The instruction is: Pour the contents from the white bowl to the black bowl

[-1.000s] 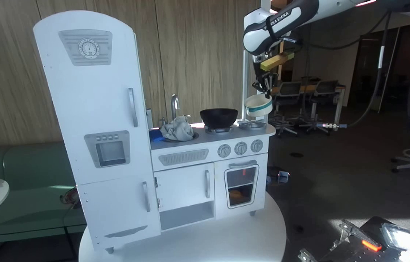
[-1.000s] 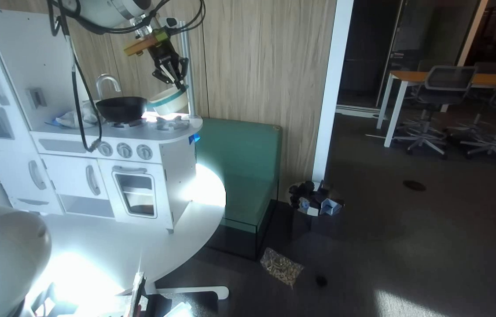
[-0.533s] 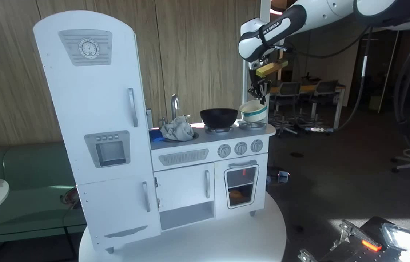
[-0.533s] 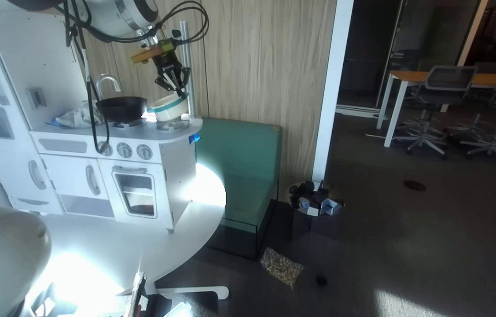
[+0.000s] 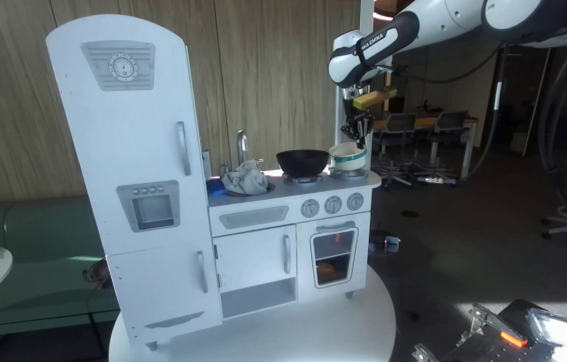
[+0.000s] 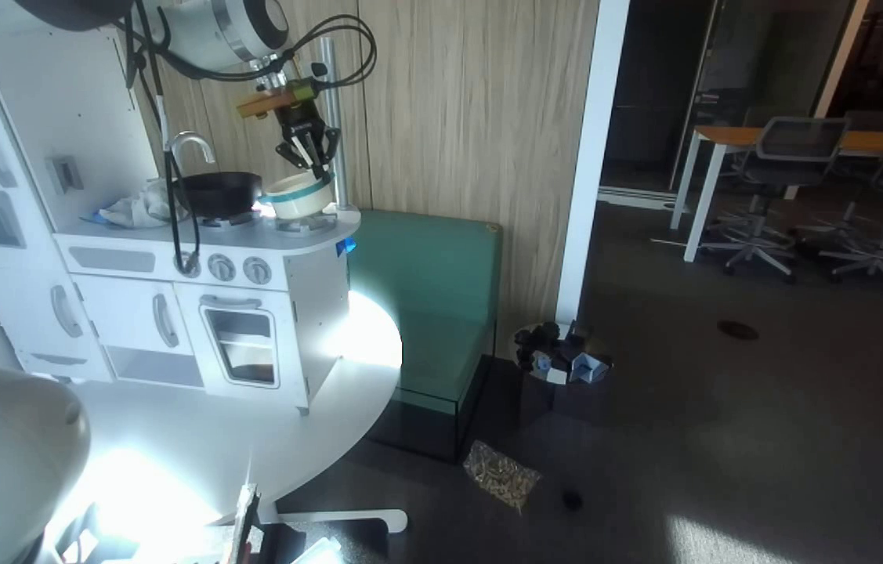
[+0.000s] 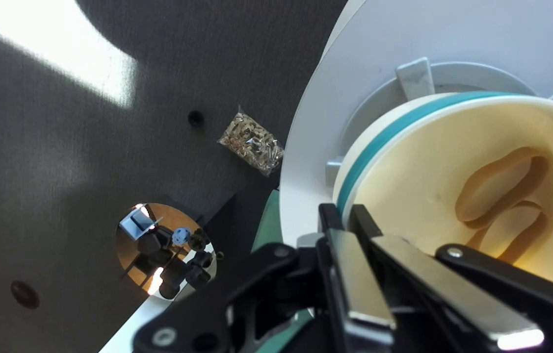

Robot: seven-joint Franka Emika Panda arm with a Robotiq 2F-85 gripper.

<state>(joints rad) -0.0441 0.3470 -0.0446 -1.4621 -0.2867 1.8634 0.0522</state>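
The white bowl (image 5: 348, 160) with a teal band is over the right-hand stove burner, almost level. It also shows in an exterior view (image 6: 297, 202). I cannot tell whether it touches the burner. My gripper (image 5: 361, 144) is above its rim. In the wrist view my gripper (image 7: 346, 214) has one finger outside and one inside the rim, opening around the wall of the white bowl (image 7: 404, 162). Tan loop-shaped pieces (image 7: 502, 191) lie inside it. The black bowl (image 5: 303, 163) stands on the neighbouring burner, also seen in an exterior view (image 6: 219, 194); its inside is hidden.
A grey cloth (image 5: 246, 178) lies in the toy sink beside a faucet (image 5: 241, 143). A tall toy fridge (image 5: 127, 151) stands at the counter's side. The counter's rounded edge (image 5: 375, 180) is close to the white bowl. A metal pole (image 6: 338, 117) rises behind it.
The white bowl, held by my gripper, has come down toward the burner and tipped back from a steeper tilt to nearly level. The black bowl has not moved.
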